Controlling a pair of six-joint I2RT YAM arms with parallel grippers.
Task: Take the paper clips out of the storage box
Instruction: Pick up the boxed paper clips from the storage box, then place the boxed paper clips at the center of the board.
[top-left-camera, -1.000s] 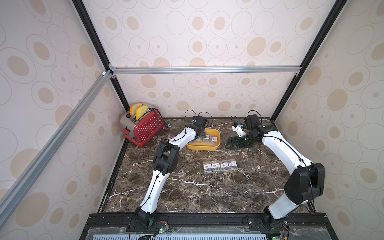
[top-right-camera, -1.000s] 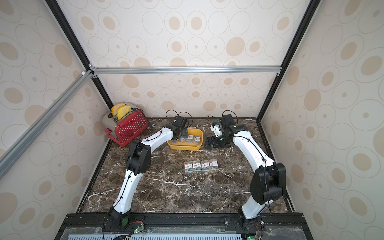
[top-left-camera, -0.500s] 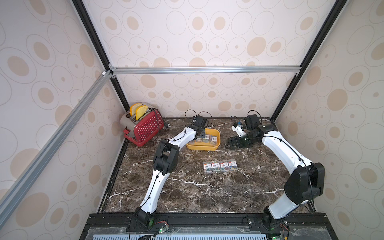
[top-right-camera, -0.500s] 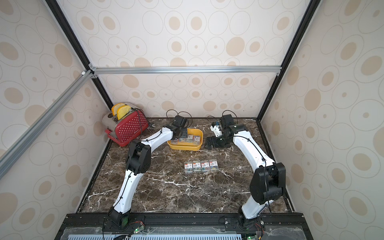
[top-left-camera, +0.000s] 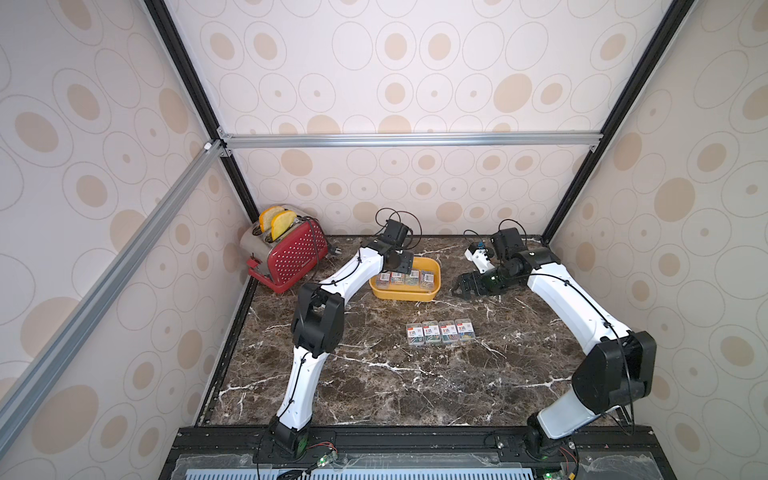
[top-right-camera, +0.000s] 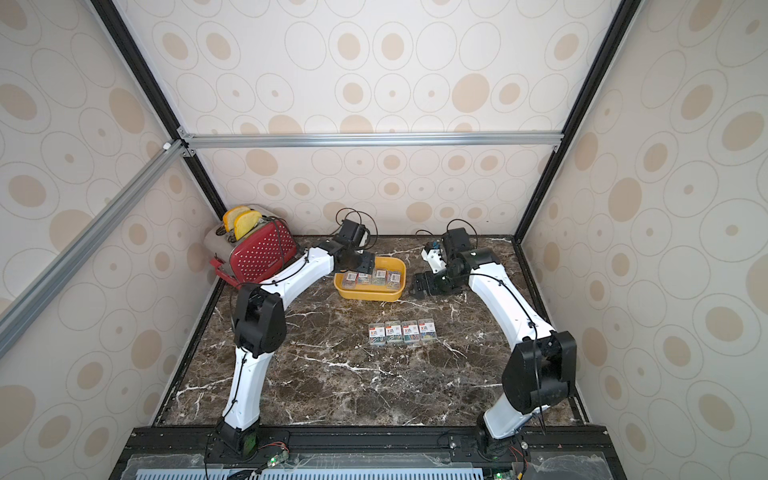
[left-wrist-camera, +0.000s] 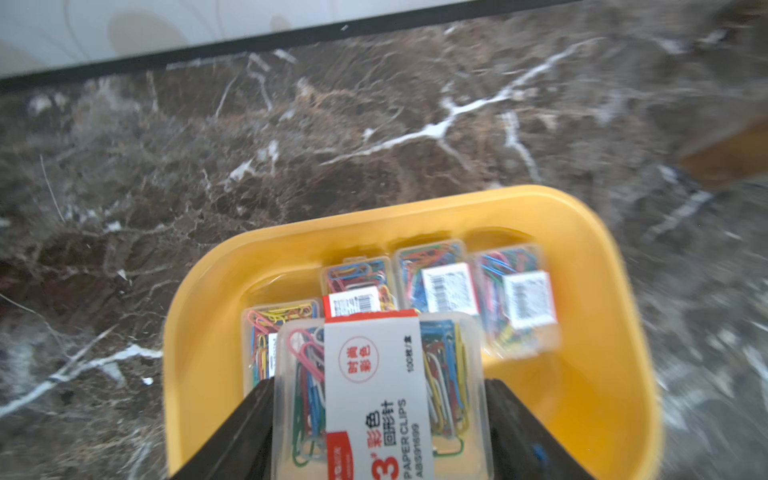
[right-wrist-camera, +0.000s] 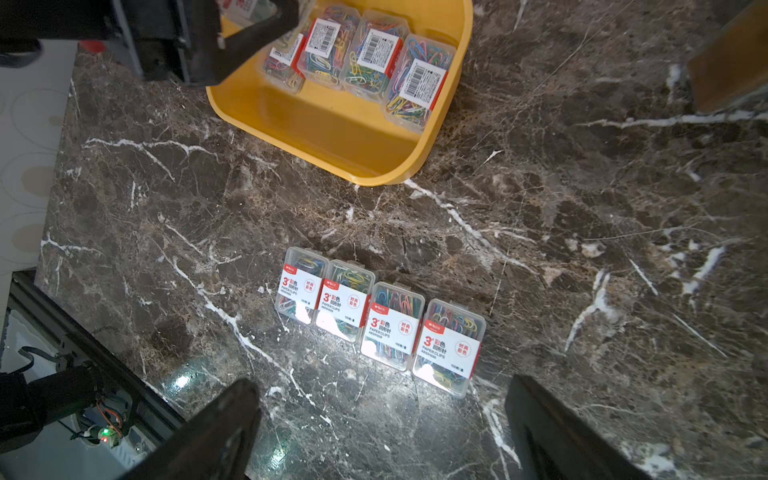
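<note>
The yellow storage box stands at the back middle of the marble table. Several clear paper clip boxes lie inside it. My left gripper is over its far-left end, shut on one paper clip box, whose sides sit against both black fingers. Several more paper clip boxes lie in a row on the table in front of the tub. My right gripper hangs open and empty just right of the tub.
A red dotted toaster with two bread slices stands in the back left corner, near my left arm. Patterned walls and black frame posts close in the table on three sides.
The left gripper's jaws have narrowed onto the clip box over the tub. The right arm has stayed where it was.
</note>
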